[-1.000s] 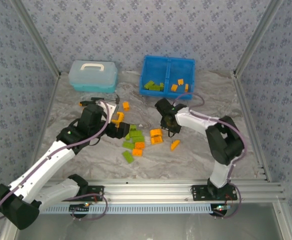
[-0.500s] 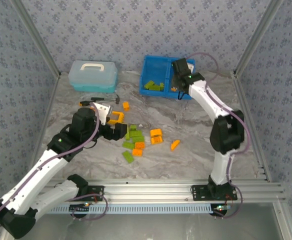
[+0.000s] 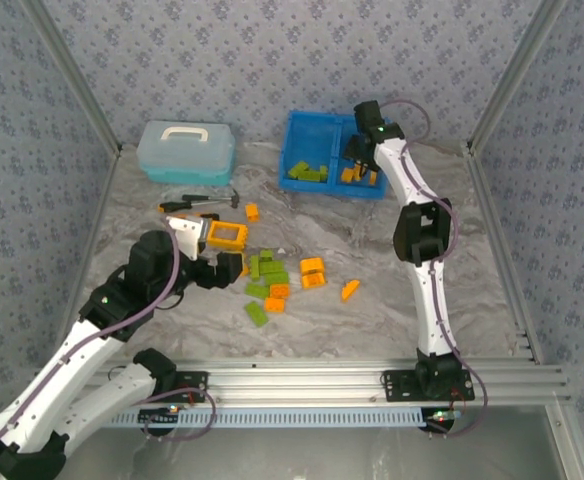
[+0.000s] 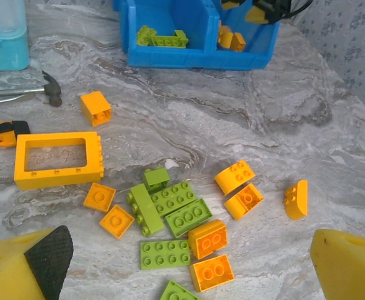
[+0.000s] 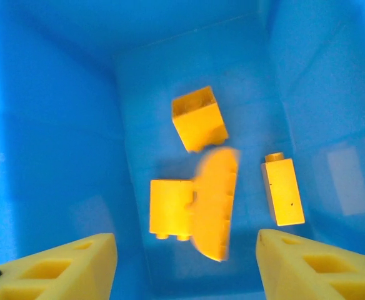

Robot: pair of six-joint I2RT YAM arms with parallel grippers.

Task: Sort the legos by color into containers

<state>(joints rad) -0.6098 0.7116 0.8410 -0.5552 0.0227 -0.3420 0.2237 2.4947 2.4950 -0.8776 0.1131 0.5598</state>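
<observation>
Table: marbled top. In the top view the loose legos lie at centre frame, well apart from the tray at upper centre.
Blue tray: two compartments, with lime green bricks in the left one and orange ones in the right.
Right gripper: over the tray's right compartment, jaws apart. Step in hand, as I judge it: dropping an orange piece in with its own colour. From above, the jaw gap is too small to tell; the right wrist view makes it plain.
Left gripper: centre left, just beside the pile, jaws wide apart with nothing between them. It looks poised for a pick.
Loose pile: green and orange mixed, several touching. The next move calls for singling out one brick at the pile's edge and closing on it without catching a neighbour of the other colour. The left wrist view gives studs and contacts; the top view adds where both arms stand relative to the tray.
Orange frame: lies flat at left of the pile, near but apart. It probably needs a grip across one wall.
Blurred orange brick: curved, between the parted fingers, apparently falling. Three orange bricks lie around it on the compartment floor.
</observation>
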